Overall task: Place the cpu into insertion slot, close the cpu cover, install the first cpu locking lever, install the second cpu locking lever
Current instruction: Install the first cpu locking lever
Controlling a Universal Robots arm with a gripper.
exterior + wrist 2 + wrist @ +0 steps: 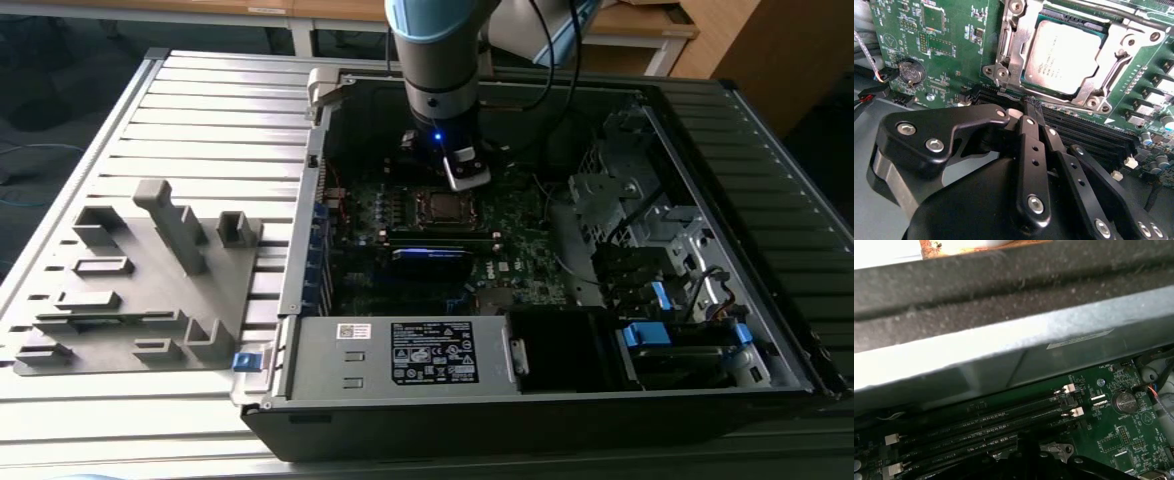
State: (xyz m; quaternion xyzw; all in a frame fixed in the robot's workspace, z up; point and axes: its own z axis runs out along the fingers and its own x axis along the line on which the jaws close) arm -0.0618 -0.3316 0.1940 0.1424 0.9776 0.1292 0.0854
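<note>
The cpu (1063, 54), a silver-grey square, lies in its socket on the green motherboard (949, 60). The cpu cover (1013, 47), a silvery frame, is folded down around it. A thin metal lever rod (1114, 12) runs along the socket's far edge. My gripper (1030, 106) is shut, its black fingers (1029, 150) pressed together, and the tips sit at the socket's near edge by the memory slots. In the exterior view the gripper (463, 178) hangs just above the socket (438, 205) inside the open computer case. I cannot tell whether anything is between the tips.
Black memory slots (1004, 422) run beside the socket, with a coin battery (1124, 402) nearby. The case wall (1004, 355) rises close behind. A power supply (400, 355) and drive bays (654, 230) crowd the case. A grey fixture (147, 270) rests on the slatted table.
</note>
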